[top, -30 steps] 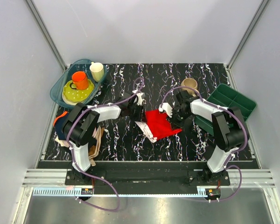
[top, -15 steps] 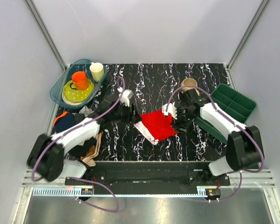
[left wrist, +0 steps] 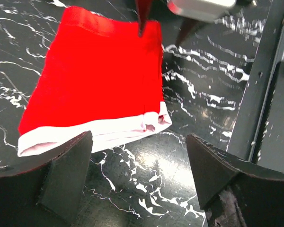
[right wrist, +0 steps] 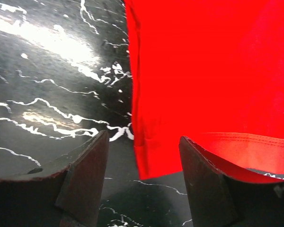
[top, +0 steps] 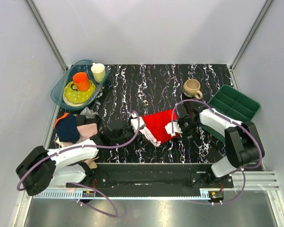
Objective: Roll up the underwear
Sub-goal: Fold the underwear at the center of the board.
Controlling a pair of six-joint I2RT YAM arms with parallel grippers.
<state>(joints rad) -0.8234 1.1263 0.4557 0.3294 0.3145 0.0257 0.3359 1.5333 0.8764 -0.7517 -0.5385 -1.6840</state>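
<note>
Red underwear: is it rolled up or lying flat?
Lying flat, not rolled: the underwear lies smooth on the table, white trim along one edge.

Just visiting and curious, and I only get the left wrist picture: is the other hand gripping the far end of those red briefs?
Observer: No. The right wrist view shows the right hand open over the red underwear at its corner, not pinching it.
Operator: Anything else around?
Observer: From above, a tan mug stands farther back, apart from the underwear.
Operator: And to the left?
Observer: A heap of other garments lies off to the left of the underwear.
</note>
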